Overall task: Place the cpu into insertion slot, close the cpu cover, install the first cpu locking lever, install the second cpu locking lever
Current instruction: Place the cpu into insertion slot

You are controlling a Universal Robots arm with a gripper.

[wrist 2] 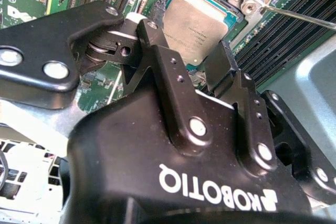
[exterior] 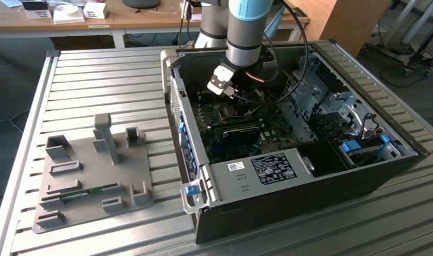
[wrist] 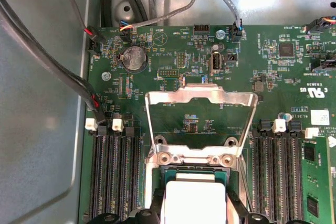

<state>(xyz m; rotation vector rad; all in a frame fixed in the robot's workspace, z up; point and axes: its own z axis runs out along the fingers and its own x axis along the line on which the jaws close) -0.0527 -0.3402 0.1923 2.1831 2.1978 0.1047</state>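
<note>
Slatted metal counter [exterior: 95, 80] carries a black computer case [exterior: 302, 197] lying on its side with the panel off; a wooden desk [exterior: 131, 18] stands behind; the arm [exterior: 246, 26] reaches down from above into the case's far half; on the exterior view's left, well apart from the case, a grey fixture plate [exterior: 88, 154] sits on the counter with a green memory stick [exterior: 81, 193] lying in one of its cradles; inside the case, the dark green motherboard [wrist: 273, 77] lies flat, dark cables [wrist: 47, 61] running along the case wall beside it; banks of long black memory slots [wrist: 113, 177] flank the socket area on both sides; the cpu cover [wrist: 202, 92] is open, hinged at the slot's edge and tilted away from it, bare board showing through its square window; the insertion slot [wrist: 194, 157] lies just beside that hinge, silvery rim in view; the cpu [wrist: 191, 199] is at the slot, silvery top up, inside the rim; whether it is fully bedded, cannot tell; in the second wrist view the pincer [wrist 2: 185, 43] is closed on the cpu [wrist 2: 202, 22], one black finger [wrist 2: 152, 35] against one edge and its partner against the opposite edge; a thin metal lever rod [wrist 2: 302, 17] slants out over the memory slots near the cover's hinge corner; a round coin battery [wrist: 135, 59] sits on the board beyond the cover.
</note>
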